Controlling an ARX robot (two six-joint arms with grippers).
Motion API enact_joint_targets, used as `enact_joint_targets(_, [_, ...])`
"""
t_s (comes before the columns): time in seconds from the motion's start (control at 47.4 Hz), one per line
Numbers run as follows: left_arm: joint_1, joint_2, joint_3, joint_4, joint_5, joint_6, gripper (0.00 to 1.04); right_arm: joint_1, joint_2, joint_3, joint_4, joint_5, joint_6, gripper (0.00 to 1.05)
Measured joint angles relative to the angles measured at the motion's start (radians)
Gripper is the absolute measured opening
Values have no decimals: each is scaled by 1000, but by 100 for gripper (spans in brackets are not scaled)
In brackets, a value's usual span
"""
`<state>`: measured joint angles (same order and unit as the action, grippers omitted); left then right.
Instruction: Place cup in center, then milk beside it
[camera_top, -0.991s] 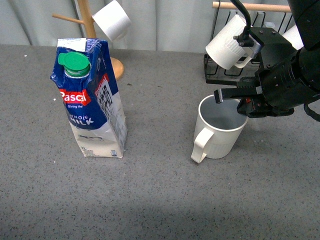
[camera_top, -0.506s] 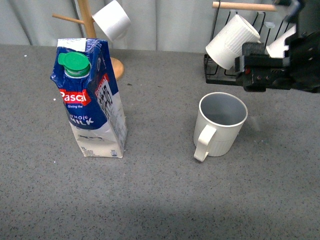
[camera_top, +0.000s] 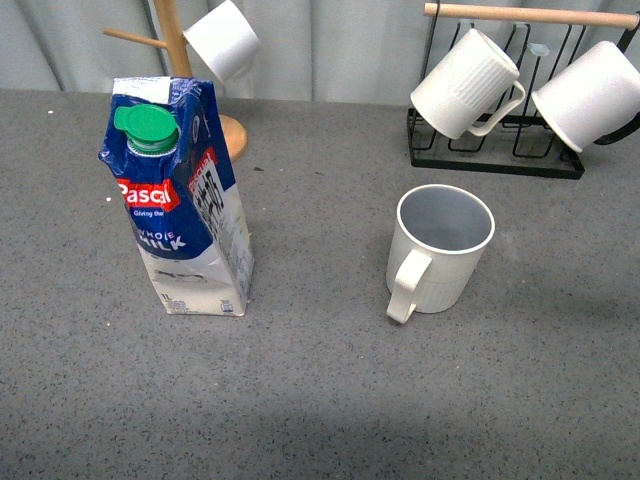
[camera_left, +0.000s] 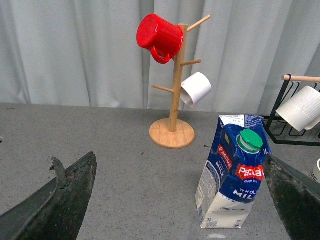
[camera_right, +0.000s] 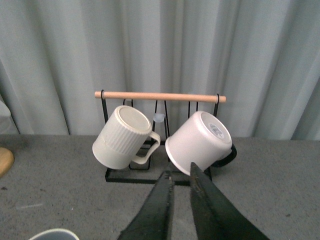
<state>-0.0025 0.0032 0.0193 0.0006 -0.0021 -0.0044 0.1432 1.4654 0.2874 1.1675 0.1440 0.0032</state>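
The ribbed cream-white cup (camera_top: 440, 250) stands upright on the dark grey speckled tabletop (camera_top: 320, 400), right of the middle, handle toward me; only its rim (camera_right: 54, 234) shows in the right wrist view. The blue and white Pascal milk carton (camera_top: 183, 200) stands upright at the left; it also shows in the left wrist view (camera_left: 234, 179). Neither arm shows in the front view. My left gripper (camera_left: 182, 200) is open wide, its fingers (camera_left: 60, 200) well apart, the carton ahead near the right-hand finger. My right gripper (camera_right: 181, 172) is shut and empty, pointing at the black rack.
A wooden mug tree (camera_left: 174, 85) with a red mug (camera_left: 159, 32) and a smooth white mug (camera_top: 224, 40) stands behind the carton. A black wire rack (camera_top: 495, 150) at the back right holds a ribbed mug (camera_top: 465, 85) and a smooth white mug (camera_top: 590, 95).
My right arm has let go of the cup's rim, pulled back to the right and left the front view. The cup stays standing where it was set. The carton has not moved.
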Motion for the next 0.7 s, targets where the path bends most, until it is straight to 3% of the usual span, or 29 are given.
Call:
enact_joint_targets(0.084, [0,0,0,0,0,0,98,-14,-49,-43,-16,-16,-5,1])
enact_joint_targets(0.422, [0,0,0,0,0,0,98,-66,-303,-178,-134,-67,-4,1])
enact_joint_targets(0.527, [0,0,0,0,0,0,98,-120,-386,-206,-188,-137,-4,1])
enact_joint_targets(0.696, [0,0,0,0,0,0,98,-141,-538,-244,-299,-141,-4,1])
